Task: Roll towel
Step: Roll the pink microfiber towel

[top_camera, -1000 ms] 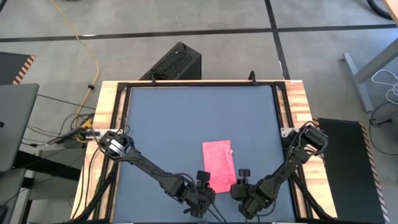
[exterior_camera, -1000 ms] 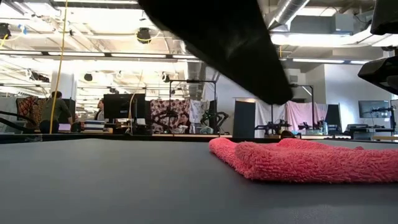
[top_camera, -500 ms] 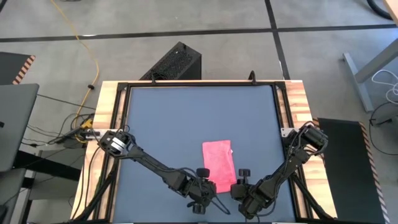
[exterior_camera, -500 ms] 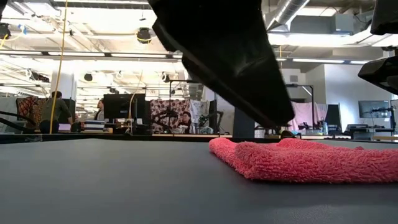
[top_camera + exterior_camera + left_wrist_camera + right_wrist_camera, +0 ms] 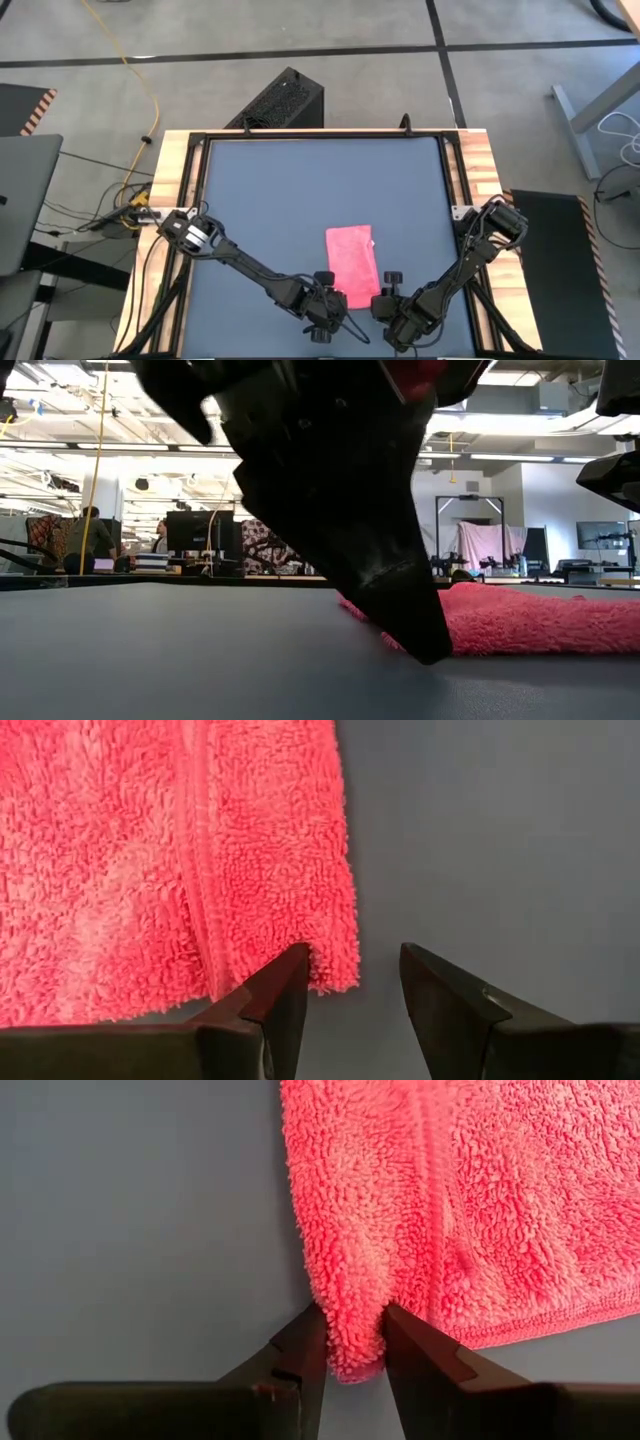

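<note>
The pink towel (image 5: 352, 262) lies flat on the dark grey table (image 5: 270, 190), near the front edge, as a narrow rectangle. My left gripper (image 5: 352, 960) is open, low at the towel's near left corner (image 5: 335, 975). One finger stands at the near hem and the other over bare table; in the low view the gripper (image 5: 425, 645) reaches down to the tabletop in front of the towel (image 5: 540, 625). My right gripper (image 5: 352, 1315) is part open at the near right corner. My left gripper has one fingertip (image 5: 292, 965) right at the towel's near hem; I cannot tell whether it touches the cloth. My right gripper has the towel's near right corner (image 5: 352, 1352) between its two fingers, slanting down from the table's near side. The cloth bulges up between the fingers, and the rest of the towel lies on the table.
Bare tabletop stretches to the left of the towel and toward the far edge. A black frame (image 5: 320, 135) and wooden rails (image 5: 172, 160) border the table. Both arms (image 5: 250, 268) reach in from the left and right sides.
My left gripper has come down to the tabletop and moved toward the towel's near left corner, rolling a little as it sank. Its fingers have stayed open. The towel has not moved.
</note>
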Controlling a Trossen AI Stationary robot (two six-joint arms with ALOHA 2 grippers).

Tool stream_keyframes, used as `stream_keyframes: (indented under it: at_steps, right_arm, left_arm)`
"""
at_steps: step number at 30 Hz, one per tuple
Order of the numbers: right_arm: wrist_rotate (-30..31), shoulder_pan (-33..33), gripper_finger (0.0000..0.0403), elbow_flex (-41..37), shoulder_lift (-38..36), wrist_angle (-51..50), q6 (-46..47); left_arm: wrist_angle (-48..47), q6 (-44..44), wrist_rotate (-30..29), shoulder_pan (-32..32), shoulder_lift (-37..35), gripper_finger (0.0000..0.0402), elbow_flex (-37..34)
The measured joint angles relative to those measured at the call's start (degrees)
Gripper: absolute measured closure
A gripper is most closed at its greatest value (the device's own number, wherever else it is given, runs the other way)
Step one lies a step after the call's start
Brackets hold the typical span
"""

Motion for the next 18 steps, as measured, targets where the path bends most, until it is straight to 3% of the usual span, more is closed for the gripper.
stream_keyframes:
  at_steps: [14, 18]
  right_arm:
    - [0.0, 0.0, 0.0278, 0.0, 0.0, 0.3, 0.0]
    - [0.0, 0.0, 0.0278, 0.0, 0.0, 0.3, -0.2]
  left_arm:
    - [-0.2, -5.9, -0.6, 0.0, 0.0, 0.0249, 0.0]
    - [-0.2, -6.6, -0.6, -0.1, 0.0, 0.0265, 0.0]
